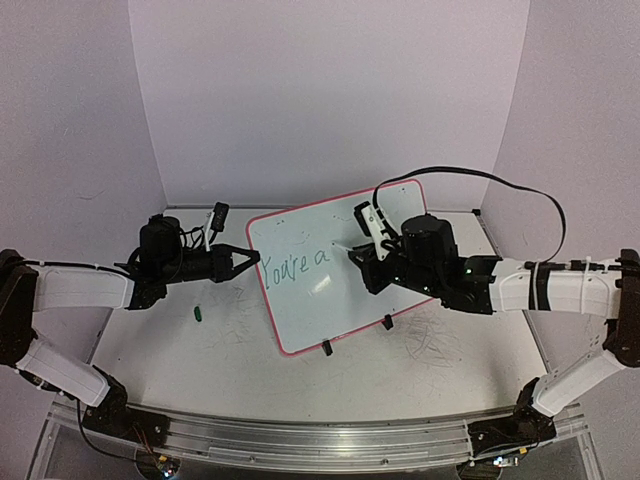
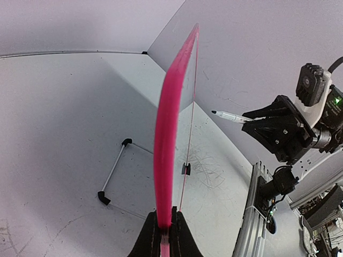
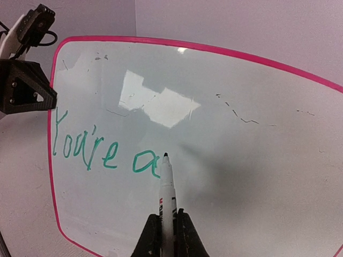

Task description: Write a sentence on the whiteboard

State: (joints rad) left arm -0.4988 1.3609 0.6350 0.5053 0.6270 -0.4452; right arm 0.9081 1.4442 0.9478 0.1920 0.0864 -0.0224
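**A:** From above, where is the board?

**B:** The board [image 1: 330, 300] is propped at a lean mid-table on two clip feet [image 1: 326, 348]. The left gripper [image 1: 245, 262] is clamped on its left frame edge. The right gripper [image 1: 360, 255] is closed on a marker [image 1: 345, 243], tip at the board's face. The sentence [image 1: 295, 265] reads "You're a" so far, on the left half. A green cap [image 1: 198, 314] lies on the table to the near left, apart from the board.

**A:** And the left wrist view?

**B:** It looks along the pink frame [image 2: 166, 139], edge-on. The fingers [image 2: 179, 238] pinch that frame from both sides at the bottom of the view. To the right, the marker points at the face. Its tip seems just short of it, though the gap is hard to judge from there.

**A:** The right wrist view?

**B:** The marker stands up between closed fingers, its tip just right of the green "a". Whether it touches cannot be told. Faint grey marks [image 3: 241, 118] dot the right half, which carries no green writing.

**A:** How will the board handle?

**B:** Probably light, stiff and glossy, so it could slide or tip under pen pressure. The rounded frame is the place to hold it, as the left gripper does, not the slick face. The marker is thin and smooth and may twist in the grip.

**A:** Any containers?

**B:** None show in any view.
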